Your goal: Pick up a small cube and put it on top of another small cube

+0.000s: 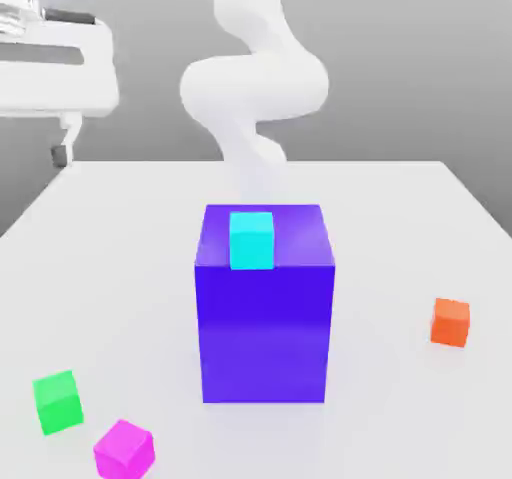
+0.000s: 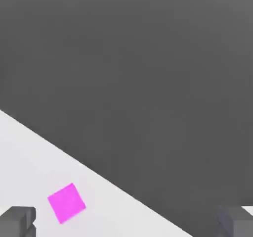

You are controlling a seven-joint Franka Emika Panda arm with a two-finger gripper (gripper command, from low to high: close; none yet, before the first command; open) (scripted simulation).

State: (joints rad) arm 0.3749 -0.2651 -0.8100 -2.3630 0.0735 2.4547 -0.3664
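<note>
The small magenta cube [image 1: 124,449] lies on the white table [image 1: 400,227] near its front edge, at the exterior view's lower left. In the hand view the same cube [image 2: 66,203] lies on the table close to the edge, well below my gripper [image 2: 126,223]. The two grey fingertips [image 2: 17,222] stand far apart with nothing between them, so the gripper is open. My white hand [image 1: 55,72] hangs high at the exterior view's upper left. A cyan cube [image 1: 251,240] sits on top of the big blue-purple block [image 1: 265,327].
A green cube [image 1: 57,401] lies just left of the magenta one, and an orange cube [image 1: 450,322] lies at the exterior view's right. The tall block stands mid-table in front of the arm's base [image 1: 255,87]. Dark floor [image 2: 148,82] lies beyond the table edge.
</note>
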